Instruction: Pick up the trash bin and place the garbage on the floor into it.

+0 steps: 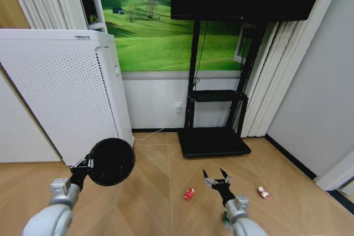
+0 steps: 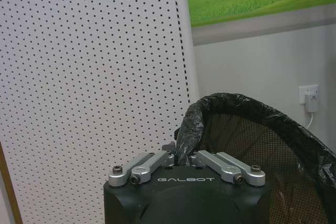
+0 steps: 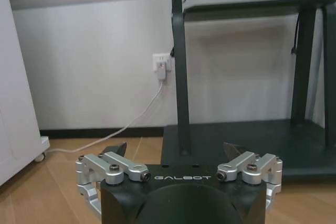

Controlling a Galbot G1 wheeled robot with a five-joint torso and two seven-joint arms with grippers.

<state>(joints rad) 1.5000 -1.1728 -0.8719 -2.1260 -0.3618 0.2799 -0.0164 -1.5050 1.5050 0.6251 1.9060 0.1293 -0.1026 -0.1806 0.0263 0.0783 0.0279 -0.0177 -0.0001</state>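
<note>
My left gripper (image 1: 86, 165) is shut on the rim of the trash bin (image 1: 112, 161), a black round mesh basket with a dark liner. I hold it tipped above the floor. In the left wrist view the fingers (image 2: 157, 160) pinch the liner-covered rim of the bin (image 2: 252, 140). My right gripper (image 1: 217, 179) hangs open and holds nothing, low over the floor. A red piece (image 1: 189, 194) lies just left of it and a red-and-white piece (image 1: 263, 192) to its right. A green-labelled bottle (image 1: 225, 218) peeks out from behind the right wrist. The right gripper (image 3: 176, 149) faces the wall.
A tall white perforated cabinet (image 1: 61, 92) stands close behind the bin. A black TV stand with a flat base (image 1: 213, 142) stands ahead of the right gripper. A wall socket with a white cable (image 3: 161, 66) is near the floor. Wooden floor (image 1: 155, 203) lies open between the arms.
</note>
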